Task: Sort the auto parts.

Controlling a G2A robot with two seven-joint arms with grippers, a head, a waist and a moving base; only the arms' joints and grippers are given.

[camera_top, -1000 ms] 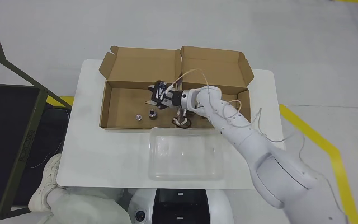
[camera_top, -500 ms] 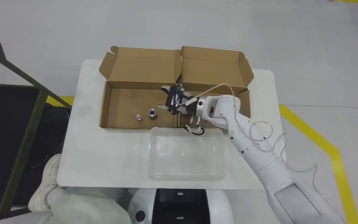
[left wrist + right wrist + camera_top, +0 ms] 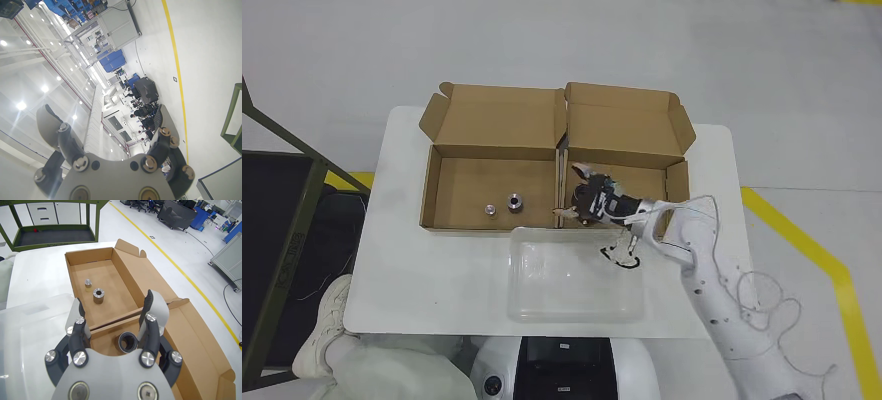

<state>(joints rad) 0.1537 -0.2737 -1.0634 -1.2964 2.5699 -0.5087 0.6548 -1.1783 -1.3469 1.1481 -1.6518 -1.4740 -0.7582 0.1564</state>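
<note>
Two open cardboard boxes stand side by side at the far part of the white surface (image 3: 402,250), their inner walls touching. A clear plastic bin (image 3: 577,300) sits just beside them on the near side.

Left box (image 3: 457,190): holds two metal parts, near each other but apart.
- Bored cylinder (image 3: 98,295): upright, long axis vertical, bore opening facing up.
- Stepped pin (image 3: 88,284): upright, narrow end up, just beside the cylinder on the side farther from the shared wall.

Right box (image 3: 637,172): holds a dark ring-shaped sleeve (image 3: 127,343) on the floor, close to the shared wall. Its bore opens upward toward the wrist camera. Whether its axis is truly vertical cannot be told.

Right pincer (image 3: 115,303): fingers spread wide with nothing gripped. The sleeve lies below and between them, nearer one finger. The top view places this pincer (image 3: 580,195) over the right box, just beside the shared wall. The right wrist view supplies the sleeve and the part orientations.

Left pincer (image 3: 105,121): fingers spread wide, nothing between them, aimed away into the hall.
</note>
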